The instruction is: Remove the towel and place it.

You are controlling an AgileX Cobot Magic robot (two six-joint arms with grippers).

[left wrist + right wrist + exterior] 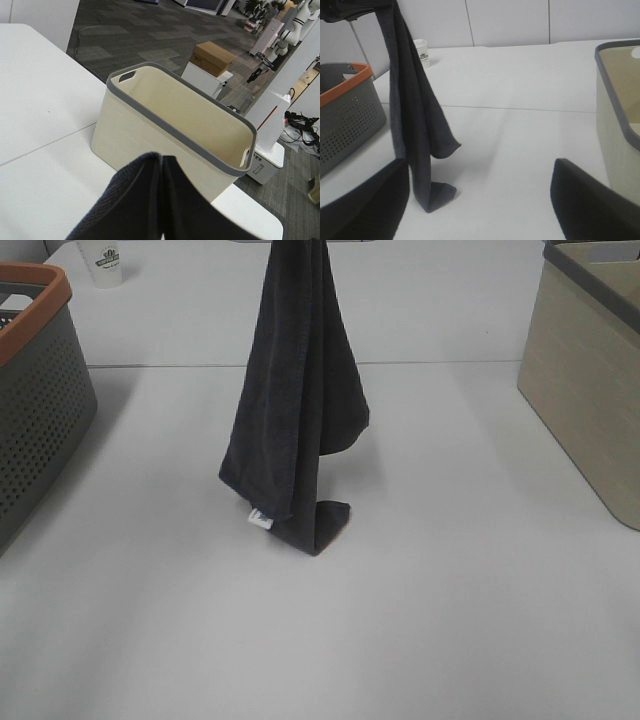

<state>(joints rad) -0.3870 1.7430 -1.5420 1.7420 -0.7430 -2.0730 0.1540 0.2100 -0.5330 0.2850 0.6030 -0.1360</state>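
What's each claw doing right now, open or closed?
Left claw: closed on the towel, holding it up by its top.
Right claw: open, holding nothing.

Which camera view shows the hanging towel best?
Exterior high: the towel hangs nearly whole, with its pale tag and lower end touching the table. Right wrist shows it from the side, no tag visible. Left wrist shows only a small part, very close.
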